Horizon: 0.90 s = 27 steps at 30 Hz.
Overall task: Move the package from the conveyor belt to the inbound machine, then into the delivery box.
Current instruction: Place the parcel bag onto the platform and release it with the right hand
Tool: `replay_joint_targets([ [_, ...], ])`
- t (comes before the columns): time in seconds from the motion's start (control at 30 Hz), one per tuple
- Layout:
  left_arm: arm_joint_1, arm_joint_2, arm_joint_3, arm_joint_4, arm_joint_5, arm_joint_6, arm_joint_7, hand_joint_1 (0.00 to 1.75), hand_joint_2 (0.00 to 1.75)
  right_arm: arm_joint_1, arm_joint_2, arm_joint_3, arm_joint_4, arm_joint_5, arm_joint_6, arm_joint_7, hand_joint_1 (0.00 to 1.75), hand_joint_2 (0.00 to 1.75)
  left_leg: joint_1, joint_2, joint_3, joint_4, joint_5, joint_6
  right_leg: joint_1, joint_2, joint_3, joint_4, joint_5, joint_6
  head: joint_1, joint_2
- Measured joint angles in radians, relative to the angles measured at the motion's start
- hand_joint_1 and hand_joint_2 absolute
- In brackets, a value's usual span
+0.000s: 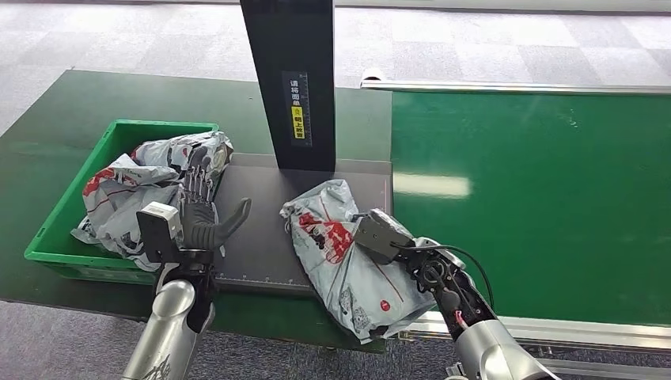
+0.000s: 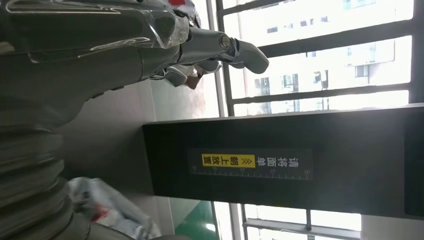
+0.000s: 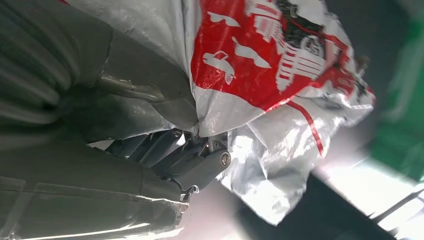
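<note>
Robot hand on the right (image 1: 411,252) grips the package (image 1: 340,245), half on the inbound machine's dark plate (image 1: 261,229). Left robot hand (image 1: 202,210) hovers released. Better to slide it flat, label up, before the green delivery box (image 1: 59,237).

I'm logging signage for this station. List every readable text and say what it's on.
"请将面单" in white, on the label of the black upright post of the inbound machine.
"朝上放置" in black on the label's yellow strip.
Ruler numbers beneath the label: too small to read.
Red print on the grey package in the right hand: illegible.
</note>
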State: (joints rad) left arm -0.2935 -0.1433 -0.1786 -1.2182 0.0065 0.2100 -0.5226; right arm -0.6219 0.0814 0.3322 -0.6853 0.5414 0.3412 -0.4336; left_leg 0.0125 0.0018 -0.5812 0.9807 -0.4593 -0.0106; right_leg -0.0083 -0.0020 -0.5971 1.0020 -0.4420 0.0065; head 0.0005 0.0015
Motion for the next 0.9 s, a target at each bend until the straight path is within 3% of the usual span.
replay_joint_targets([
  [0.1, 0.01, 0.006, -0.005, -0.016, -0.026, 0.041, -0.008, 0.0, 1.75, -0.005, 0.0, 0.035, 0.0, -0.06, 0.052, -0.078, 1.75, 1.75, 0.0, 0.0, 0.0, 0.0, 0.0, 0.0, 0.0, 0.0, 0.0, 0.0, 0.0, 0.0, 0.0, 0.0],
  [0.2, 0.03, 0.012, -0.007, -0.04, -0.028, 0.055, -0.008, 0.0, 1.75, -0.012, 0.004, 0.054, -0.009, -0.112, 0.014, -0.112, 1.75, 1.75, 0.0, 0.0, 0.0, 0.0, 0.0, 0.0, 0.0, 0.0, 0.0, 0.0, 0.0, 0.0, 0.0, 0.0],
  [0.33, 0.046, 0.015, -0.01, -0.057, -0.028, 0.066, -0.013, 0.0, 1.75, -0.012, 0.024, 0.054, -0.045, -0.176, -0.176, -0.106, 0.07, 1.75, 0.0, 0.0, 0.0, 0.0, 0.0, 0.0, 0.0, 0.0, 0.0, 0.0, 0.0, 0.0, 0.0, 0.0],
  [0.37, 0.047, 0.015, -0.011, -0.058, -0.031, 0.07, -0.016, 0.0, 1.75, -0.011, 0.029, 0.051, -0.055, -0.194, -0.214, -0.093, 0.0, 1.75, 0.0, 0.0, 0.0, 0.0, 0.0, 0.0, 0.0, 0.0, 0.0, 0.0, 0.0, 0.0, 0.0, 0.0],
  [0.57, 0.042, 0.017, -0.029, -0.057, -0.042, 0.081, -0.026, 0.0, 1.75, 0.008, 0.049, 0.0, -0.099, -0.347, -0.259, -0.069, 0.0, 1.75, 0.0, 0.0, 0.0, 0.0, 0.0, 0.0, 0.0, 0.0, 0.0, 0.0, 0.0, 0.0, 0.0, 0.0],
  [0.9, 0.03, 0.017, -0.043, -0.042, -0.038, 0.082, -0.037, 0.0, 1.75, 0.023, 0.065, -0.065, -0.129, -0.448, -0.3, -0.077, 0.0, 1.75, 0.0, 0.0, 0.0, 0.0, 0.0, 0.0, 0.0, 0.0, 0.0, 0.0, 0.0, 0.0, 0.0, 0.0],
])
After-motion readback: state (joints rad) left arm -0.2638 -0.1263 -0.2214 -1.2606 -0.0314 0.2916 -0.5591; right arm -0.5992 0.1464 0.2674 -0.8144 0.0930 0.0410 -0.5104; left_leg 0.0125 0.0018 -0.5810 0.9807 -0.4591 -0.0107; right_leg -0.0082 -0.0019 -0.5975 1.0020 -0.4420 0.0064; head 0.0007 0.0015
